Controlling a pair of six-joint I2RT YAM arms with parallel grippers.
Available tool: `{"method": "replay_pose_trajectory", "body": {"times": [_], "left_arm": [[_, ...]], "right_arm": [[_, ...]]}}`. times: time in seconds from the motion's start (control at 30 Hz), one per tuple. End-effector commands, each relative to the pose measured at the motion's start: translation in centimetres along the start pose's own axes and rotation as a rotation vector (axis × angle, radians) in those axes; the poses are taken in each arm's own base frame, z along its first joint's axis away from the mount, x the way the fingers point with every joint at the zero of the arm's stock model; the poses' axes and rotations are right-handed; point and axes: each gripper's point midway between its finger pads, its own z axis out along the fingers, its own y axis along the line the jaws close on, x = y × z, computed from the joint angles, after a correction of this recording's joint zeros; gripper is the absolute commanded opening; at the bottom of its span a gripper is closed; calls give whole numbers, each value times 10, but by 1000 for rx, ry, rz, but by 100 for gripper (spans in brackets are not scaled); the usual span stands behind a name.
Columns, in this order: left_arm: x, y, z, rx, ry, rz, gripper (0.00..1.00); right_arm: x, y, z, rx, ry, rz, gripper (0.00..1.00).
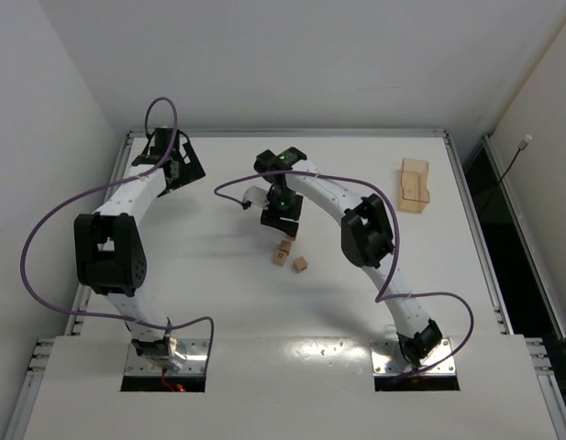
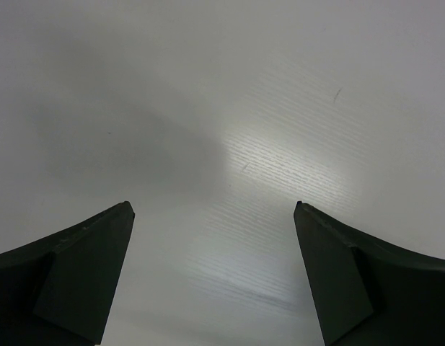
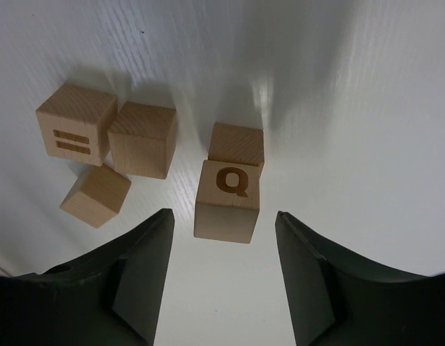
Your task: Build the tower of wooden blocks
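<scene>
Several small pale wood blocks lie close together near the table's middle (image 1: 284, 252). In the right wrist view a block marked Q (image 3: 226, 205) sits just ahead of my right gripper (image 3: 222, 213), whose jaws stand open with a gap on each side of it. A plain block (image 3: 237, 143) touches its far side; I cannot tell whether the Q block rests on it. To the left are a block with two bars (image 3: 73, 128), a plain one (image 3: 141, 138) and a tilted one (image 3: 96, 194). My left gripper (image 2: 213, 204) is open over bare table at the back left (image 1: 177, 165).
A larger pale wooden piece (image 1: 414, 183) lies at the back right of the table. A purple cable loops off each arm, and the right arm (image 1: 365, 229) arches over the table's middle. A raised rim (image 1: 292, 134) runs along the table's far edge.
</scene>
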Motion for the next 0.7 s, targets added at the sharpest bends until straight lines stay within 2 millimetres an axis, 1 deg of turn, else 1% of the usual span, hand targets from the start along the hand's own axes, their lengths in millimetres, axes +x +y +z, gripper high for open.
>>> {"method": "replay_pose_trajectory", "body": {"times": [0.0, 0.07, 0.1, 0.13, 0.17, 0.2, 0.23, 0.27, 0.3, 0.33, 0.37, 0.4, 0.43, 0.47, 0.5, 0.53, 0.57, 0.6, 0.63, 0.67], "left_arm": [[-9, 0, 1, 9, -23, -19, 92], [-9, 0, 1, 9, -23, -19, 92], [-9, 0, 1, 9, -23, -19, 92], [-9, 0, 1, 9, -23, -19, 92], [-8, 1, 0, 9, -23, -19, 92], [-5, 3, 1, 5, -15, -18, 92], [-10, 1, -6, 15, -34, -33, 92], [-2, 5, -6, 7, -19, -29, 92], [-1, 8, -8, -2, -24, -29, 92], [-3, 4, -15, 13, -41, -36, 92], [-1, 5, -18, 13, -41, -36, 92], [0, 6, -21, 18, -49, -38, 92], [8, 11, -22, 11, -36, -35, 92], [9, 12, -25, 15, -44, -37, 92], [9, 8, -35, 39, -56, -35, 92], [23, 6, -38, 45, -38, -17, 92], [29, 0, -43, 71, -29, 12, 90], [40, -5, -48, 91, -6, 40, 90], [52, -8, -57, 111, 9, 59, 89], [67, -21, -65, 145, 20, 116, 89]], "right_arm": [[-17, -5, -14, 38, -63, -4, 56], [-25, -6, -29, 50, -110, -9, 59], [-26, -4, -29, 43, -116, -10, 61], [-32, -2, -39, 42, -155, -15, 71], [-36, -2, -45, 46, -179, -18, 73], [-40, -2, -53, 53, -203, -22, 73], [-44, -2, -70, 53, -256, -21, 79], [-48, -1, -80, 59, -285, -27, 81], [-50, 1, -90, 64, -307, -31, 83], [-53, 2, -99, 59, -351, -33, 83], [-56, 5, -109, 66, -385, -29, 83], [-52, 10, -130, 80, -433, -33, 84], [-58, 7, -144, 122, -490, -21, 84], [-52, 15, -137, 102, -493, -6, 84], [-46, 17, -170, 168, -558, 9, 84], [-50, 12, -184, 221, -618, 49, 84], [-38, 18, -171, 216, -595, 86, 84], [-27, 13, -175, 282, -579, 134, 84], [-22, 2, -186, 364, -618, 183, 84], [-1, 9, -186, 408, -612, 262, 84]]}}
